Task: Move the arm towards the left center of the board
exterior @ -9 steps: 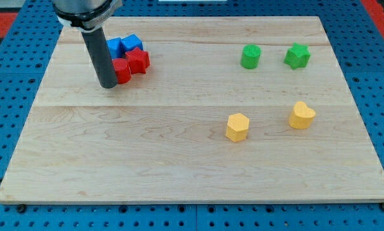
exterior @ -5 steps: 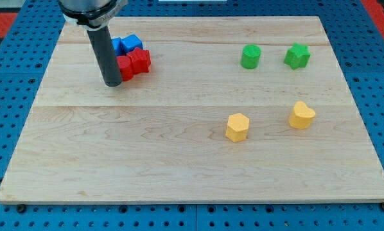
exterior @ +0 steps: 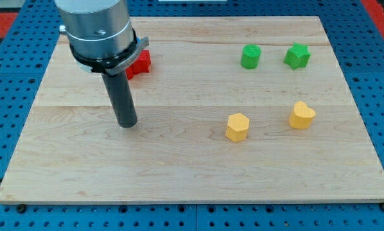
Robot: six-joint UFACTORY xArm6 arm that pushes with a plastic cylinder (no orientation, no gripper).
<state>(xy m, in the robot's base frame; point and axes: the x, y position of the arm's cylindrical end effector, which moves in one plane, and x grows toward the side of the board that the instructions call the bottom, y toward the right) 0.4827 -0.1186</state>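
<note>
My tip (exterior: pixel 126 123) rests on the wooden board (exterior: pixel 179 167), left of the board's middle, below the red and blue cluster. A red block (exterior: pixel 140 63) shows at the upper left, partly hidden behind the arm's grey body; the blue blocks and the other red block are hidden behind it. My tip stands apart from the red block, well below it. The yellow blocks are far to its right.
A green round block (exterior: pixel 250 56) and a green star block (exterior: pixel 297 56) sit at the upper right. A yellow hexagonal block (exterior: pixel 237 126) and a yellow heart-like block (exterior: pixel 301 115) sit at the right, below them. A blue pegboard (exterior: pixel 12 128) surrounds the board.
My tip has moved down and slightly right, away from the red and blue cluster. The arm's body now covers the blue blocks and one red block. The red blocks have shifted slightly right; the green and yellow blocks have not moved.
</note>
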